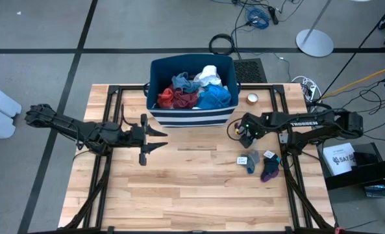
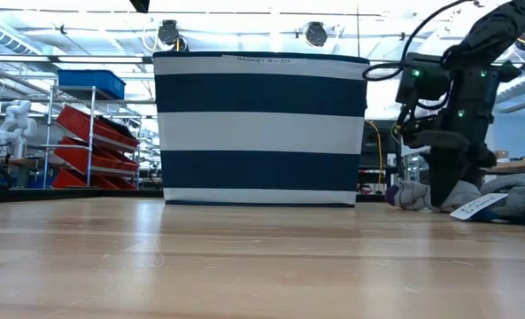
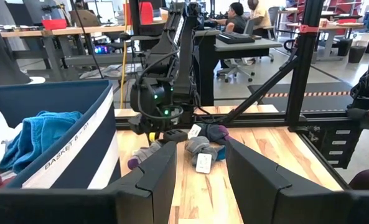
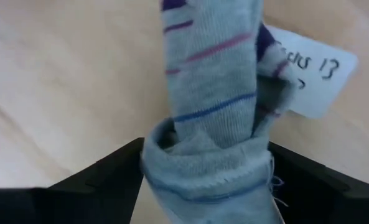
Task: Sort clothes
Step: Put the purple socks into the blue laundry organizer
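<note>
Right pincer (image 4: 203, 180) open around grey sock (image 4: 212, 112) — not yet lifted

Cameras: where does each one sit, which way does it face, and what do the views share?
High: overhead, straight down on the table; both arms, bin of clothes.
Low: table height, level at the bin; right arm at the socks.
Left wrist: past the open left gripper towards the right arm, socks.
Right wrist: close on a striped sock between its gripper fingers.
All share the socks.

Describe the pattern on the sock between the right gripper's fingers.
Grey sock with thin purple, pink and blue stripes; the right wrist view shows it best.
</note>
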You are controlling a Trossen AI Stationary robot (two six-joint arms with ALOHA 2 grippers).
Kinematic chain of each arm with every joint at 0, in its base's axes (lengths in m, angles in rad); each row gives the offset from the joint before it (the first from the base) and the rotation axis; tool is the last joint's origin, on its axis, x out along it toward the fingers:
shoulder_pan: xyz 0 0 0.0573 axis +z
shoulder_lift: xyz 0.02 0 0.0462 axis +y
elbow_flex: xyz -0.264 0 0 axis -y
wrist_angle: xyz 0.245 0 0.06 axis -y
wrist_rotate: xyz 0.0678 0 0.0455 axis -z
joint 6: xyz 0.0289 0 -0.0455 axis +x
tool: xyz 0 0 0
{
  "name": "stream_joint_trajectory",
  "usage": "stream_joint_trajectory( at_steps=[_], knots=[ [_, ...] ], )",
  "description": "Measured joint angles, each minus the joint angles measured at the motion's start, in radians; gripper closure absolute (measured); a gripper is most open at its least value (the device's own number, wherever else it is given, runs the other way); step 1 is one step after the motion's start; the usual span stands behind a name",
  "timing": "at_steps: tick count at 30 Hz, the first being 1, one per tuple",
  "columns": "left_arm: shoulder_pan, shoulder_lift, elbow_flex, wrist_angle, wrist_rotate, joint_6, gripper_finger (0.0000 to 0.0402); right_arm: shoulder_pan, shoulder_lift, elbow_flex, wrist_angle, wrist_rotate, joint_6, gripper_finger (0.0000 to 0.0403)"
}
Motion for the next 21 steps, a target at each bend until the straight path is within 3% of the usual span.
stream_joint_trajectory(
  at_steps=[7, 17, 21],
  knots=[
    [0.000, 0.000, 0.000, -0.007, 0.000, 0.007, 0.0253, 0.002, 0.000, -0.001, 0.038, 0.176, 0.047, 0.0162],
    [0.000, 0.000, 0.000, -0.007, 0.000, 0.007, 0.0253, 0.001, 0.000, 0.001, 0.041, 0.200, -0.014, 0.0374],
    [0.000, 0.000, 0.000, -0.007, -0.001, 0.007, 0.0253, 0.001, 0.000, 0.001, 0.041, 0.200, -0.013, 0.0376]
  ],
)
